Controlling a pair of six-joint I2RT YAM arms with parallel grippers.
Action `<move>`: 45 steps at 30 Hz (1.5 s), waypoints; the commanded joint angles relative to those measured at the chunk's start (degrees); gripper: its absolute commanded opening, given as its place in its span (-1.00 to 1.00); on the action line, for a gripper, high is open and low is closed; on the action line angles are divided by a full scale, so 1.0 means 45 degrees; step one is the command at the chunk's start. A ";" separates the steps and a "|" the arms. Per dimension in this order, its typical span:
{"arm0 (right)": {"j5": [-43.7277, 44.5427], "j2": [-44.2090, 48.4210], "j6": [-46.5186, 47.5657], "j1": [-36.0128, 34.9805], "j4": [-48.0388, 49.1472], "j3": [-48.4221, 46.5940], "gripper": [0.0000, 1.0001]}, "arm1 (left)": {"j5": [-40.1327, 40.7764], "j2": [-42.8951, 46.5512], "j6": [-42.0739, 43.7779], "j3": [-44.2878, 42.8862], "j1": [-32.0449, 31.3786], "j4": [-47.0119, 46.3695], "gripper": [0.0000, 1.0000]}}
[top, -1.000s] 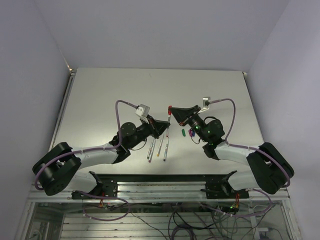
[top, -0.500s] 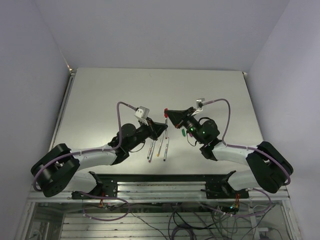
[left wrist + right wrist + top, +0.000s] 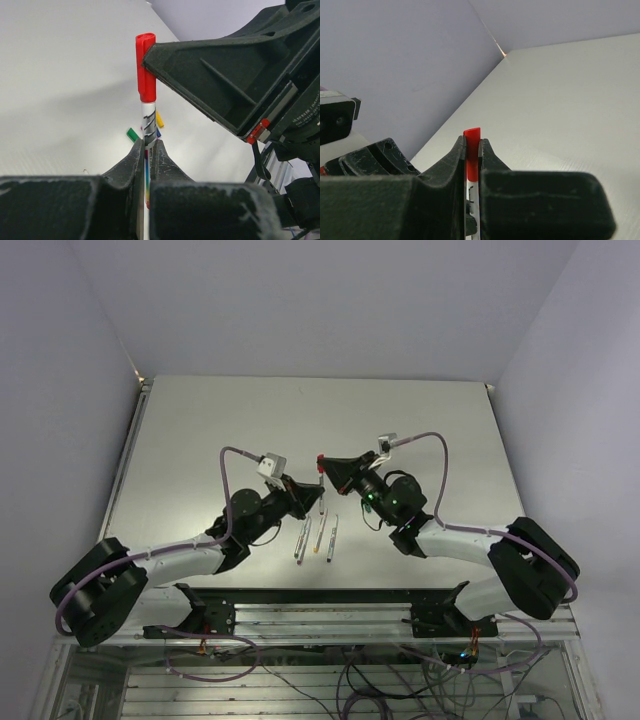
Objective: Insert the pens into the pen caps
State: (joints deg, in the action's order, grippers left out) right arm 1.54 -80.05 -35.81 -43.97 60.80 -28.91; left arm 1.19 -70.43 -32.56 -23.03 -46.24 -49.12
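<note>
My left gripper (image 3: 147, 145) is shut on a silvery-grey pen (image 3: 148, 120) and holds it upright above the table. A red cap (image 3: 145, 70) sits on the pen's top end. My right gripper (image 3: 471, 142) is shut on that red cap (image 3: 472, 135), with the pen's barrel (image 3: 472, 210) running down between its fingers. In the top view the two grippers meet at mid-table, the left (image 3: 316, 496) below the right (image 3: 324, 464). Four more pens (image 3: 317, 538) lie side by side on the table. Green (image 3: 132, 134), yellow-orange (image 3: 159, 120) and blue (image 3: 158, 132) caps lie below.
The white table (image 3: 200, 440) is walled at the back and both sides. The loose caps lie under my right arm (image 3: 400, 502) and are hidden in the top view. The lying pens are just in front of my left wrist (image 3: 270, 505).
Both grippers have moved left together, with the pen and red cap held between them. The four pens on the table have not moved.
</note>
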 commanded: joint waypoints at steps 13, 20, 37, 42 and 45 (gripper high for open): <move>-0.0676 -0.1213 0.0699 -0.1330 -0.4024 -0.0531 -1.00 | 0.1737 0.0948 0.0204 -0.0667 0.1218 -0.2719 -0.86; 0.0602 -0.0937 0.1984 -0.1335 -0.5171 -0.2331 -0.76 | 0.1545 0.0887 0.0297 -0.0372 0.1215 -0.1421 -0.86; 0.7196 0.2459 0.3814 -0.1066 -0.5854 -0.2926 0.69 | 0.3912 0.0280 0.1101 -0.0184 0.1426 0.3838 -0.86; 0.8563 0.3150 0.3504 -0.0448 -0.7228 -0.2448 0.79 | 0.3942 -0.1179 0.1404 -0.1652 0.2353 0.5470 -0.86; 0.8648 0.3879 0.3573 -0.0180 -0.7217 -0.1785 0.58 | 0.3441 -0.2506 0.1582 -0.2884 0.3072 0.6794 -0.86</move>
State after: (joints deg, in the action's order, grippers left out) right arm 35.05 -66.22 -19.55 -46.06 31.29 -40.18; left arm 16.75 -76.62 -27.44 -29.26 -35.83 -26.30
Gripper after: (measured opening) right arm 0.842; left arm 0.104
